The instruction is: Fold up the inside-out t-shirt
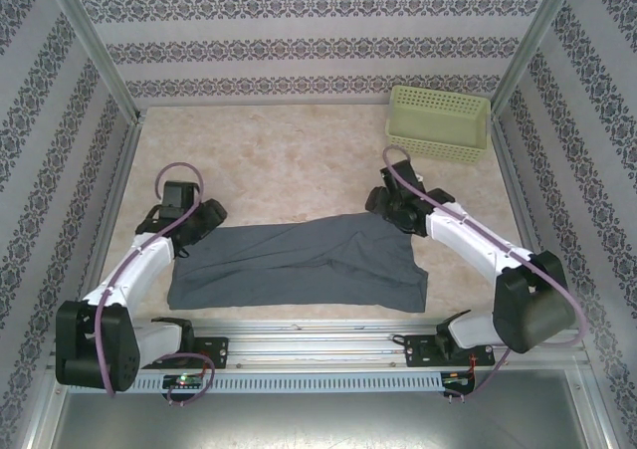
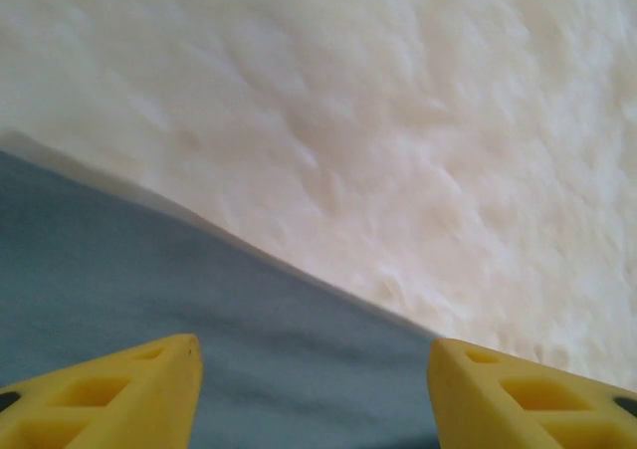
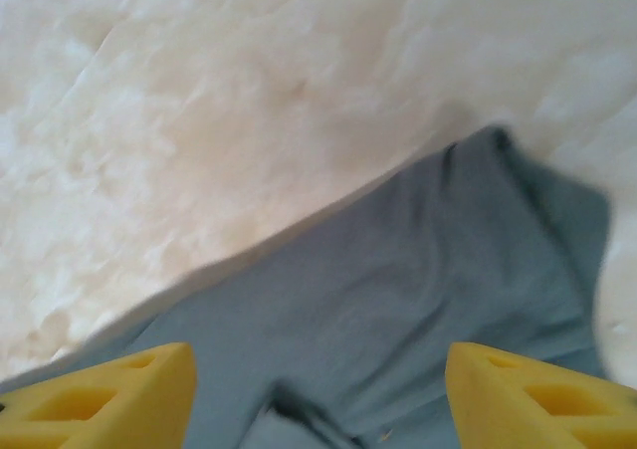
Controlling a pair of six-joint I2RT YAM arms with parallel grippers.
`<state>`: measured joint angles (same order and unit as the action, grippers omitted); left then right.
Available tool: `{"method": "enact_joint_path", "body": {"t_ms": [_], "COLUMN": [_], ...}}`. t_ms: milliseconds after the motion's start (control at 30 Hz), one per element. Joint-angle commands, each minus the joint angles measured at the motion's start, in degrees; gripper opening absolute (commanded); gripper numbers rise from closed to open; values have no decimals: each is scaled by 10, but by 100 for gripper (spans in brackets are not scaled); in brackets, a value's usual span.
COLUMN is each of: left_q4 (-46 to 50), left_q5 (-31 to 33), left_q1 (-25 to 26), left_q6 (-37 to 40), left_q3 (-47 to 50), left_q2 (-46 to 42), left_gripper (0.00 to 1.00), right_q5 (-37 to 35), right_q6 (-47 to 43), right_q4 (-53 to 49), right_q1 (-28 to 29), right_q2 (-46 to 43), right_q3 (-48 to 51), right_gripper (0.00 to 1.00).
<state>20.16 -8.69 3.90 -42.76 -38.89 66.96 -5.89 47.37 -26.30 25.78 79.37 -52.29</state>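
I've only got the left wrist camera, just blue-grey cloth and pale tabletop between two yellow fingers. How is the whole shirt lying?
Observer: The slate blue-grey cotton t-shirt lies spread in a wide band across the near part of the table.
Operator: Where's the other arm?
Observer: The right pincer is at the shirt's far right corner, its yellow fingers apart above the cloth.
Operator: Anything else out there?
Observer: A pale yellow-green perforated plastic basket stands in the far right corner, apart from the shirt.
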Motion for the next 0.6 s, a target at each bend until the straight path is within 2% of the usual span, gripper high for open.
{"method": "enact_joint_path", "body": {"t_ms": [0, 167, 433, 567], "left_q4": [1, -26, -73, -100], "left_q5": [-15, -5, 10, -11], "left_q1": [25, 25, -20, -39], "left_q6": [-15, -25, -28, -19], "left_q3": [31, 65, 100, 86], "left_q2": [5, 51, 107, 150], "left_gripper": [62, 63, 65, 66], "right_q5": [35, 41, 71, 78], "right_q6": [52, 102, 100, 73], "right_q4": [-9, 33, 75, 72], "right_q1": [26, 31, -47, -72], "right_q2": [5, 21, 53, 90], "right_q3": [57, 118, 142, 104], "right_gripper": [68, 70, 70, 70]}}
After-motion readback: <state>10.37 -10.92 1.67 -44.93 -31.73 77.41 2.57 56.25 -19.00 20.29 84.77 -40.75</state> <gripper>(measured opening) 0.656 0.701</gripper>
